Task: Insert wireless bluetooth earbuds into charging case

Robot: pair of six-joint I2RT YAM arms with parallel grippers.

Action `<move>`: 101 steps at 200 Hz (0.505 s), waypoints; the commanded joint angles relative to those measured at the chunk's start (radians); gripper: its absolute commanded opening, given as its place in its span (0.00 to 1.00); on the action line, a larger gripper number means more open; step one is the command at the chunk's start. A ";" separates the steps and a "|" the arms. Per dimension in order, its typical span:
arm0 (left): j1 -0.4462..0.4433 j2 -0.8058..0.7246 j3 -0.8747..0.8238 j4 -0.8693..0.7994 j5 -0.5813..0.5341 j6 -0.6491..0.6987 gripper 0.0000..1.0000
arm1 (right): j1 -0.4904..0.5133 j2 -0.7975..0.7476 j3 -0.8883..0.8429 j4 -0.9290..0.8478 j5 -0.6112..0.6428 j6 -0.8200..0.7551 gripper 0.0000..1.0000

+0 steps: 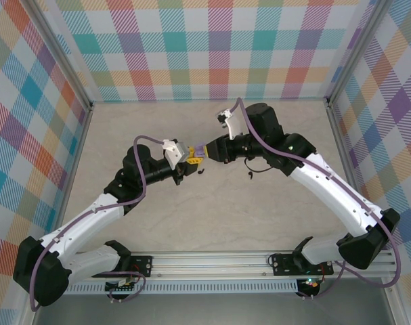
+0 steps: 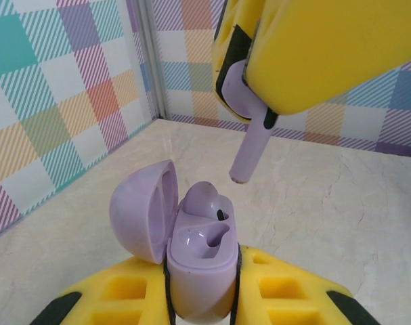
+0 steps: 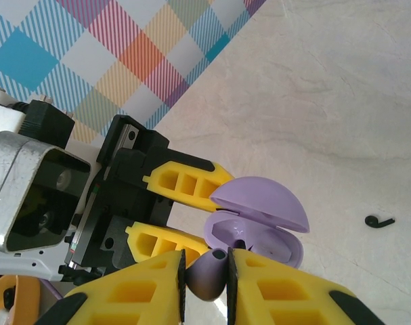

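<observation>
My left gripper is shut on the lilac charging case, which stands upright with its lid swung open. One lilac earbud sits in the far slot; the near slot is hollow. Just above the case hangs a second lilac earbud, stem down, with my right gripper shut on its bulb. From the right wrist the open case lies right behind that bud. In the top view both grippers meet at mid-table. A black earbud lies on the table.
The table is pale marble, fenced by checked walls on three sides. A small black earbud lies just in front of the grippers. The left gripper's yellow fingers stand close beside the right gripper's.
</observation>
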 commanded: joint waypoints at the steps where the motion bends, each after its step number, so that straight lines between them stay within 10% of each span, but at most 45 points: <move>1: -0.013 -0.025 0.014 0.008 0.038 0.038 0.10 | 0.002 -0.011 0.036 -0.013 -0.021 -0.015 0.24; 101: -0.013 -0.052 0.023 -0.003 0.052 0.020 0.10 | 0.002 0.033 0.056 -0.026 -0.036 -0.019 0.24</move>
